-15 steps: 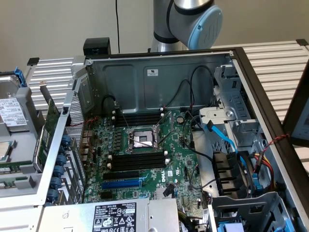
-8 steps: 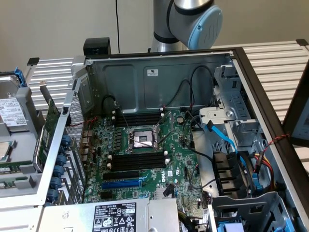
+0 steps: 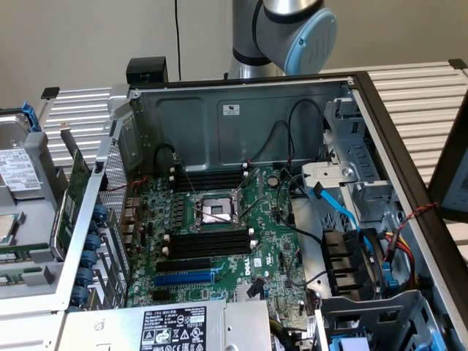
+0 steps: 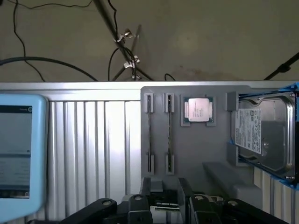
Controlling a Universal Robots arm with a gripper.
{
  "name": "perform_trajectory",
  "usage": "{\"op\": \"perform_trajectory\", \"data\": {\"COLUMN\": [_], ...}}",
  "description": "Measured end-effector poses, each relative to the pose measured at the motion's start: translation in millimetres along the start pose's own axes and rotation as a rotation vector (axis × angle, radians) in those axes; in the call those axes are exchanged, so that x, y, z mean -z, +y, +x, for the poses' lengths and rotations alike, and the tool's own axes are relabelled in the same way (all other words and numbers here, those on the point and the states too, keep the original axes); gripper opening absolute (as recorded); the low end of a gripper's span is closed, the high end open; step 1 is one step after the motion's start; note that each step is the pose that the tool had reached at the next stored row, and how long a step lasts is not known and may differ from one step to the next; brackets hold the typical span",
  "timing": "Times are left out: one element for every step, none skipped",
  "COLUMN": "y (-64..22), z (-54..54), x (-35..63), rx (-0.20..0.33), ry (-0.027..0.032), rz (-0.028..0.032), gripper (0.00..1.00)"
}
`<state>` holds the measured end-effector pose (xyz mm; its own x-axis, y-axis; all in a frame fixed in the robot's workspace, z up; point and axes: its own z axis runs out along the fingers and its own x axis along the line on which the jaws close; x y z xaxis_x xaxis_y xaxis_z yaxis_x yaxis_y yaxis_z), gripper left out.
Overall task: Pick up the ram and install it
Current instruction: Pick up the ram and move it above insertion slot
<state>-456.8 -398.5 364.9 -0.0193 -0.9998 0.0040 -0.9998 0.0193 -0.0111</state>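
Exterior view: open computer case (image 3: 241,110), green motherboard (image 3: 272,245) with long black memory slots (image 3: 208,241); power-supply label (image 3: 172,329) printed too small to read; arm (image 3: 292,29) cut off above. Wrist view: gripper (image 4: 168,183) spread, pinching nothing, partly cropped. Just ahead of it, two sticks of ram (image 4: 169,135) standing on edge in a grey tray (image 4: 196,154); farther aside, processor (image 4: 198,110) and hard drive (image 4: 264,133), label writing illegible.

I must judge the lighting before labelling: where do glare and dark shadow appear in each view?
Wrist view: strong glare on the ribbed metal table and a shine on the processor lid; the floor behind is dim. Exterior view: the motherboard is evenly lit, without strong glare.
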Motion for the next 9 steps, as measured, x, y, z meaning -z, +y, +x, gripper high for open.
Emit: {"op": "perform_trajectory", "data": {"y": [0.5, 1.2, 2.0, 3.0, 3.9, 4.7, 5.2, 5.5, 5.5], "z": [0.0, 0.0, 0.0, 0.0, 0.0, 0.1, 0.1, 0.1, 0.1], "x": [-1.7, -3.6, -5.4, -7.2, -9.0, -10.8, -12.6, -14.4, -16.3], "rx": [0.000, 0.001, 0.001, 0.001, 0.001, 0.002, 0.002, 0.002, 0.002], "ry": [0.0000, 0.0000, 0.0001, 0.0001, 0.0001, 0.0000, -0.0001, 0.0000, 0.0000], "rz": [-0.0001, 0.0000, 0.0000, 0.0000, 0.0000, 0.0001, 0.0002, 0.0003, 0.0002], "gripper": [0.36, 0.36, 0.36, 0.36, 0.36, 0.36, 0.36, 0.36, 0.36]}}
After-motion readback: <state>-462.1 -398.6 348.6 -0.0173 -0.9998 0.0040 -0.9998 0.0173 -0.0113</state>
